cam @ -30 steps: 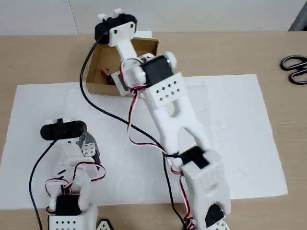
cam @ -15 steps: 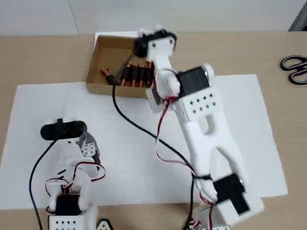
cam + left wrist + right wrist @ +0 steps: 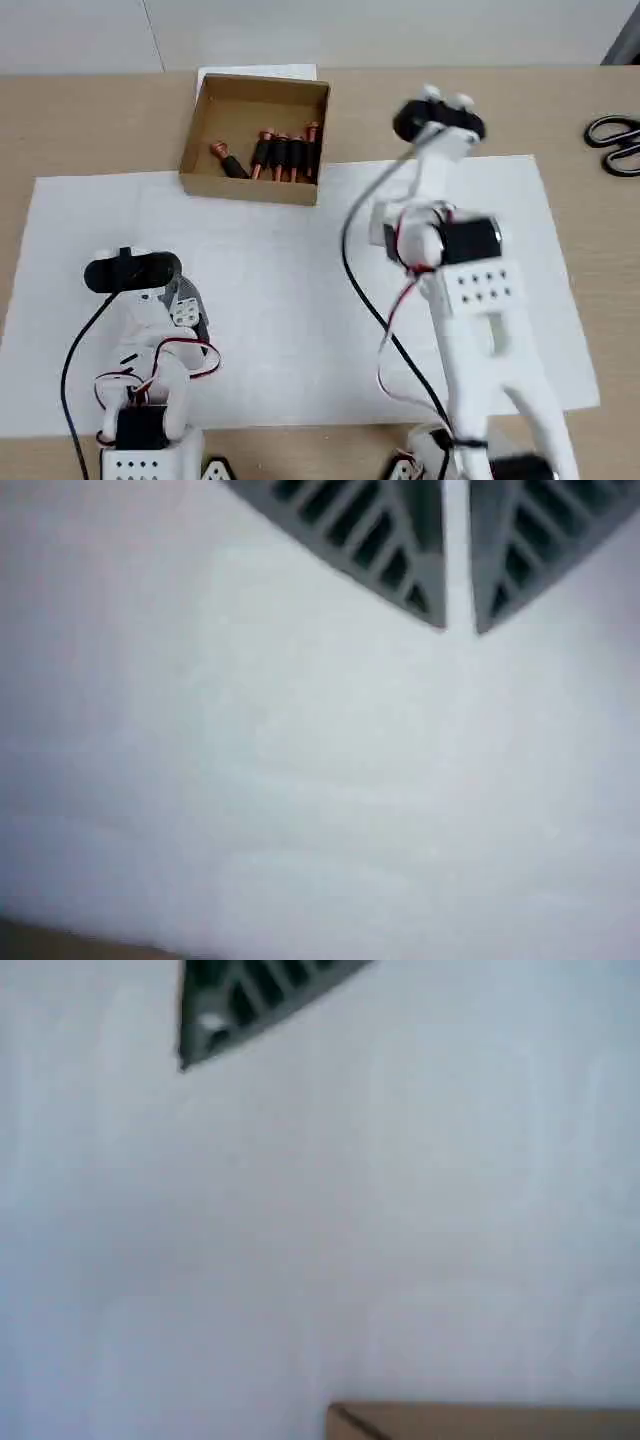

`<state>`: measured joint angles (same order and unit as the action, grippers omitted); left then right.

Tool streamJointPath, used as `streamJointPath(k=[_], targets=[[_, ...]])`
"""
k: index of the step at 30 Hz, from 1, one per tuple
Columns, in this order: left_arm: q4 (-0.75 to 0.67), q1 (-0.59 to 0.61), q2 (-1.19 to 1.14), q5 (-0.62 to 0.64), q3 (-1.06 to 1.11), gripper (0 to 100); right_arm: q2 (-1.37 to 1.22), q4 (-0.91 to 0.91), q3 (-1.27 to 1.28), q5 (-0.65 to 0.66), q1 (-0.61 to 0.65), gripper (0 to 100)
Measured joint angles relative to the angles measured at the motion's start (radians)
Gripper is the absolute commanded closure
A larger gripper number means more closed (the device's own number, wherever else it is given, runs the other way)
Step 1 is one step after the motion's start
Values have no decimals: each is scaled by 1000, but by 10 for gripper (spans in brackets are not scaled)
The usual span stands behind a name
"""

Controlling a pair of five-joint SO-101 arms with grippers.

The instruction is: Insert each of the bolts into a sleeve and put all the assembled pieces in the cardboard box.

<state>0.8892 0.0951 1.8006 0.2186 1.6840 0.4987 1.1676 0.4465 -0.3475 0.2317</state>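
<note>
The cardboard box [image 3: 196, 128] stands at the far edge of the white paper sheet [image 3: 280, 300], open on top. The assembled pieces [image 3: 283, 154] lie inside it: several in a row side by side near one wall, and one more apart from them, tilted, close to the opposite wall.

A pair of scissors [image 3: 614, 141] lies on the bare desk [image 3: 90, 120] at the far right, well apart from the box. The right arm [image 3: 470, 290] stretches over the right half of the sheet, and its black cable [image 3: 352, 260] hangs in a curve beside it. The right gripper [image 3: 438, 115] is above the far edge of the sheet, to the right of the box and not touching it; whether it is apart or together I cannot tell.

The left arm [image 3: 150, 340] is folded at the near left corner. The left gripper [image 3: 458, 628] is together, only a thin slit between its two parts, with nothing in it, low over the paper.

Between the two arms and in front of the box the sheet is free for moving.
</note>
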Motion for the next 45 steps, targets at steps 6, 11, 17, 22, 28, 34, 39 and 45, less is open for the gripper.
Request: streamJointPath(k=[6, 11, 17, 22, 28, 34, 39, 45], targets=[[0, 0, 0, 0, 0, 993, 252, -184, 334, -2, -101, 809], [0, 0, 0, 0, 0, 993, 479, -241, 531, -2, -130, 825], [0, 0, 0, 0, 0, 993, 707, -313, 730, 28, -130, 977], [0, 0, 0, 0, 0, 993, 862, -341, 845, 176, -127, 995], [0, 0, 0, 0, 0, 993, 1026, -341, 1056, 407, -127, 995], [0, 0, 0, 0, 0, 993, 1215, -235, 1201, 480, -127, 995], [0, 0, 0, 0, 0, 993, 1297, -143, 1218, 480, -129, 995], [0, 0, 0, 0, 0, 993, 1300, -132, 1218, 480, -127, 995]])
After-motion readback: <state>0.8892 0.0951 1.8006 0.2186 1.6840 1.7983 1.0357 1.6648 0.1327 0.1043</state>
